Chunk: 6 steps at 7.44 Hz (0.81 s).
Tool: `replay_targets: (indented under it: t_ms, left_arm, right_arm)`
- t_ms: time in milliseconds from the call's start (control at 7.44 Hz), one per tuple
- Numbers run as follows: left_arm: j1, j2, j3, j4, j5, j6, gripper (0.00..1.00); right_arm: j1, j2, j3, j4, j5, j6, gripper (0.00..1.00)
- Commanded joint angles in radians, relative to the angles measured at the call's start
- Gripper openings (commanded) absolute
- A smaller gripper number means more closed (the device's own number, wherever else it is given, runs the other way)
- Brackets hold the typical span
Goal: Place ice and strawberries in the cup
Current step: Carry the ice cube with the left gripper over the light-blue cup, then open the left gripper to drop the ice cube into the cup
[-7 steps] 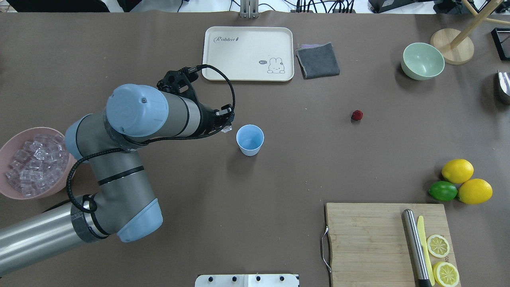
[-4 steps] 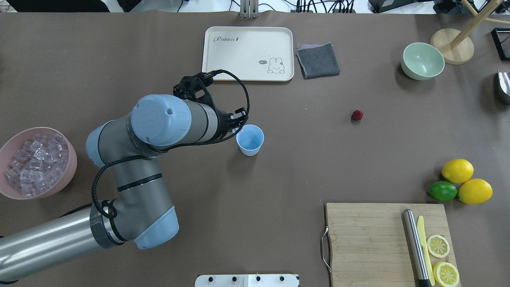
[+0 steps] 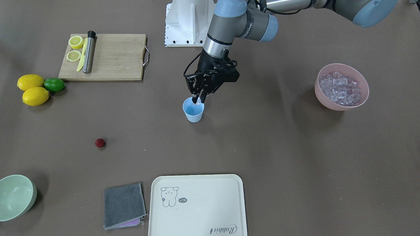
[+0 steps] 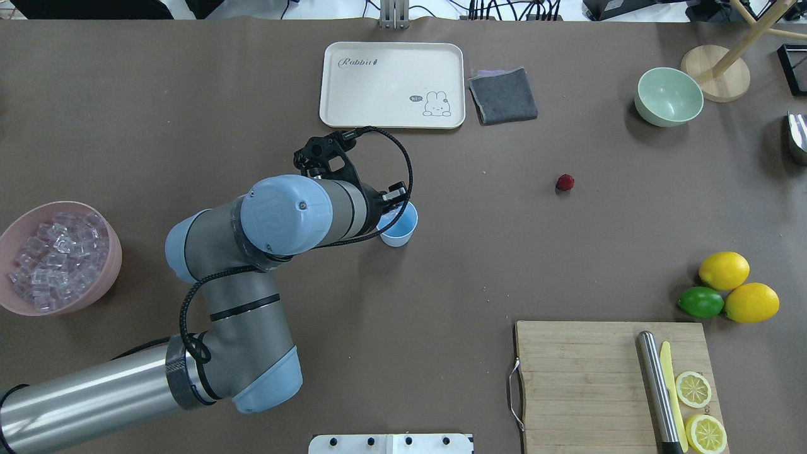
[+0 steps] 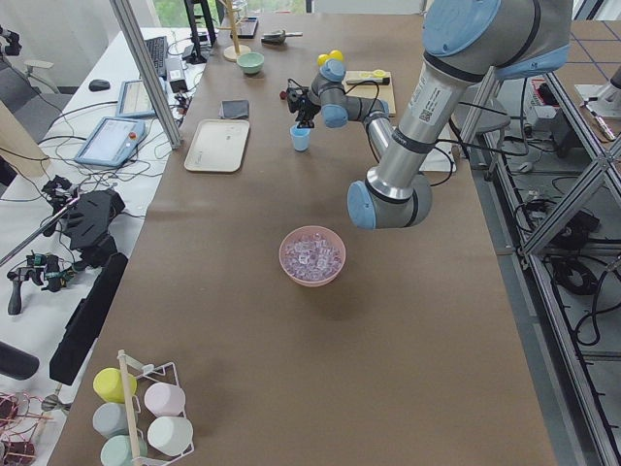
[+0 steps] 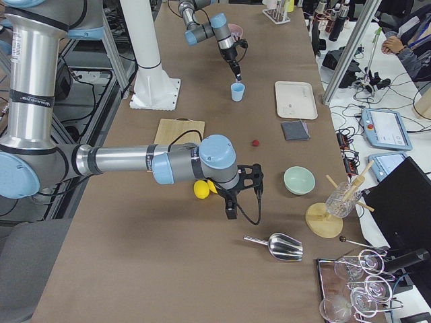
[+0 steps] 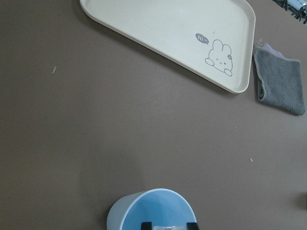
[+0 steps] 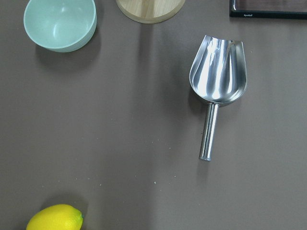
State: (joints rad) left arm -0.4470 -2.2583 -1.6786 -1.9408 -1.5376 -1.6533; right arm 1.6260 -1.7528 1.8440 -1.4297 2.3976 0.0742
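Clear ice cube sits pinched between the narrowed fingers of my left gripper, just over the mouth of the light-blue cup directly beneath me. I seem to hang nearer its rim than its centre, so letting go here could clip the edge and send the slick cube skittering, and dipping lower could topple the light tumbler. Around it lies the matte brown table, with the strawberry well off to my right and the pink bowl of ice well off to my left. The cream tray lies ahead, and a cluttered desk beyond.
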Motion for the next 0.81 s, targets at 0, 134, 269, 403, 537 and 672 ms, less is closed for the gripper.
replay_targets:
  t_ms: [0, 134, 269, 403, 537, 672]
  left_arm:
    - [0.01, -0.001, 0.005, -0.003, 0.022, -0.005, 0.0]
    - [0.01, -0.004, 0.005, -0.003, 0.022, -0.011, 0.0]
    - [0.01, -0.004, 0.007, -0.003, 0.022, -0.011, 0.0]
    - [0.01, -0.007, 0.007, -0.003, 0.042, -0.011, 0.0]
    - [0.01, -0.013, 0.007, -0.001, 0.05, -0.008, 0.0]
    - [0.01, -0.014, 0.007, -0.001, 0.051, -0.008, 0.0]
  right_arm:
    - [0.0, -0.001, 0.0, 0.0, 0.0, -0.001, 1.0]
    - [0.0, -0.001, 0.0, 0.0, 0.0, -0.001, 1.0]
    - [0.0, -0.001, 0.0, -0.002, 0.0, -0.001, 1.0]
    - [0.0, -0.001, 0.0, 0.0, -0.002, -0.002, 1.0]
    - [0.0, 0.001, 0.0, 0.002, -0.002, -0.001, 1.0]
    - [-0.002, 0.001, 0.0, 0.0, 0.0, -0.001, 1.0]
